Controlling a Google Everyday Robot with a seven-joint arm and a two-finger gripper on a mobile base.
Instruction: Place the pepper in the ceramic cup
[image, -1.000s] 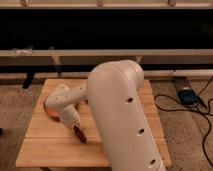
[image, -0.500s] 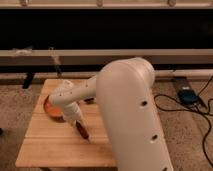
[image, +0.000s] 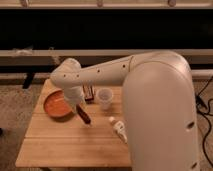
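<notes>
My gripper (image: 79, 107) hangs down from the wrist over the left half of the wooden table (image: 60, 145). It is shut on the pepper (image: 85, 117), a dark red-brown chili that points down and to the right, well above the table top. The ceramic cup (image: 104, 98), small, white and upright, stands a short way to the right of the gripper and slightly farther back. The pepper is apart from the cup, to its left.
A wide orange bowl (image: 55, 105) sits just left of the gripper. A small dark brown block (image: 89, 93) stands between the gripper and the cup. A white bottle (image: 119, 129) lies on its side in front of the cup. My arm's large body fills the right side.
The arm has swung right and back, away from the bowl side. The pepper has risen with the gripper and come closer to the cup.
</notes>
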